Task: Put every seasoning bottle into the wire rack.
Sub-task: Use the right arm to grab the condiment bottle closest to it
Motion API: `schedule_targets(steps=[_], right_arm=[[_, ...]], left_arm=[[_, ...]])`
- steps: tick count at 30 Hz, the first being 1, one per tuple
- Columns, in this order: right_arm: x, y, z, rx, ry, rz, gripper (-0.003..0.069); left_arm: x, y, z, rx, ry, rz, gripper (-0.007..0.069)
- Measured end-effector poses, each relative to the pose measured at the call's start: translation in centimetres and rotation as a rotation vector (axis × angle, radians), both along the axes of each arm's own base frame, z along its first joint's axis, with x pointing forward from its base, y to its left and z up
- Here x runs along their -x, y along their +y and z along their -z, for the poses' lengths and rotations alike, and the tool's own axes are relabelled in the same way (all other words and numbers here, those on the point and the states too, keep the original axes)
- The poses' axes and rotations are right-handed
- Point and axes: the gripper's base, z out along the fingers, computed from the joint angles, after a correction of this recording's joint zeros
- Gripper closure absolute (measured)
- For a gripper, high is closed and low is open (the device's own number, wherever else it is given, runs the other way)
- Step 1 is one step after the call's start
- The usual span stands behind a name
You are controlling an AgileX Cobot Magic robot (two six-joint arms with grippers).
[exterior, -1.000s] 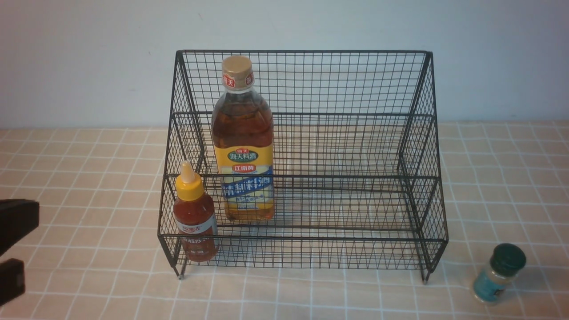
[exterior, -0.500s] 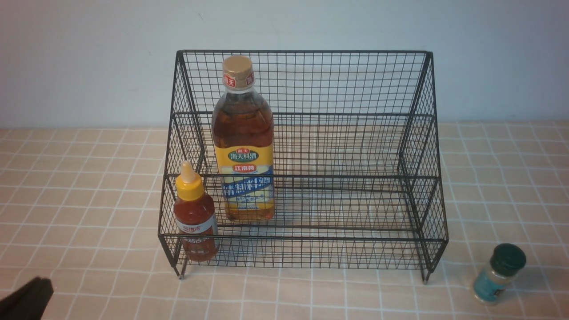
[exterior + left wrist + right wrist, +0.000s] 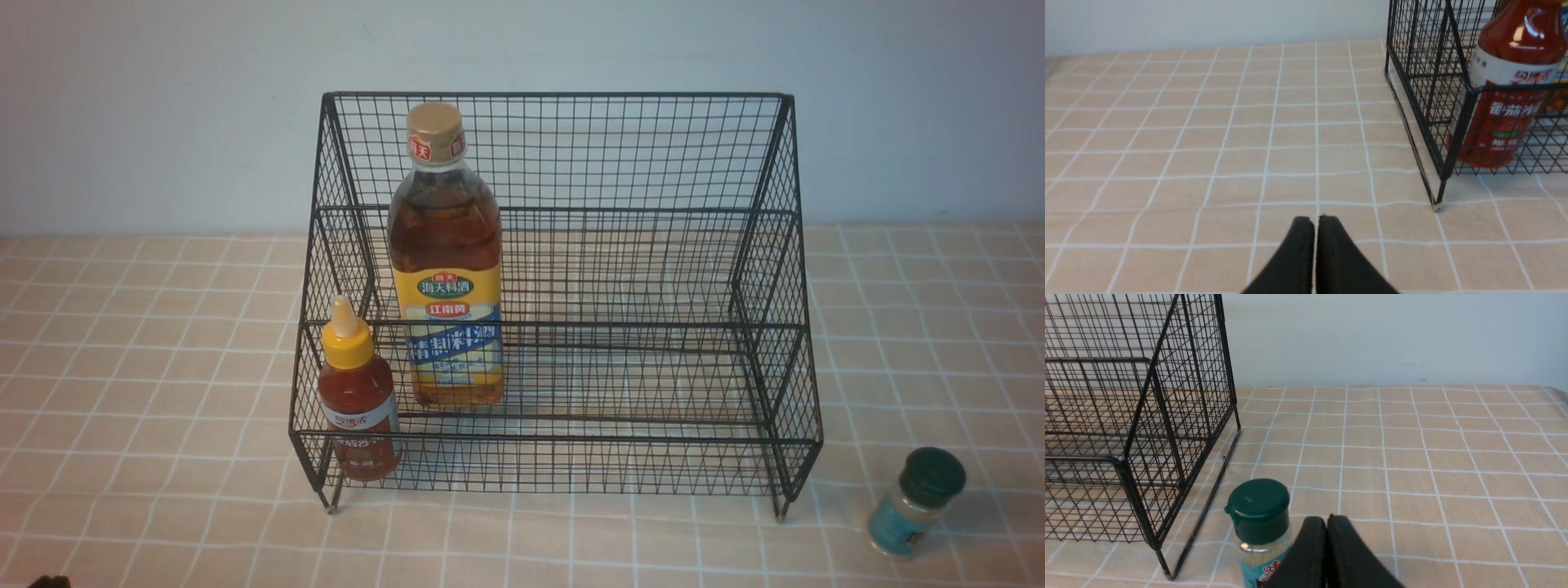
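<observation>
Bottles: tall amber-liquid bottle with gold cap [image 3: 446,269] and small red-sauce squeeze bottle [image 3: 357,408] stand at the left end of the black wire-mesh rack [image 3: 571,442] — tiny teal-labelled, green-lidded shaker [image 3: 916,502] stands outside, near its right front foot. Both left gripper [image 3: 1314,222] and right gripper [image 3: 1327,522] are pinched closed, empty.

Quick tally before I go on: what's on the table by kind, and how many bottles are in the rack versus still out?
Wire rack: 1
Tall amber bottle: 1, in the rack
Red-sauce squeeze bottle: 1, in the rack
Teal shaker: 1, outside the rack
Total: 4 things; 3 bottles, 2 in and 1 out
</observation>
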Motion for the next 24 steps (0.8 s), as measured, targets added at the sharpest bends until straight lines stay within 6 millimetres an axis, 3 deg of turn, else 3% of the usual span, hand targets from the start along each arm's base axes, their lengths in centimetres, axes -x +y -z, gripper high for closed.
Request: schedule_targets(steps=[24], right_arm=[[0.00, 0.00, 0.00, 0.001, 0.000, 0.000, 0.0670]], left_arm=[[0.01, -0.09, 0.01, 0.029, 0.003, 0.002, 0.0631]])
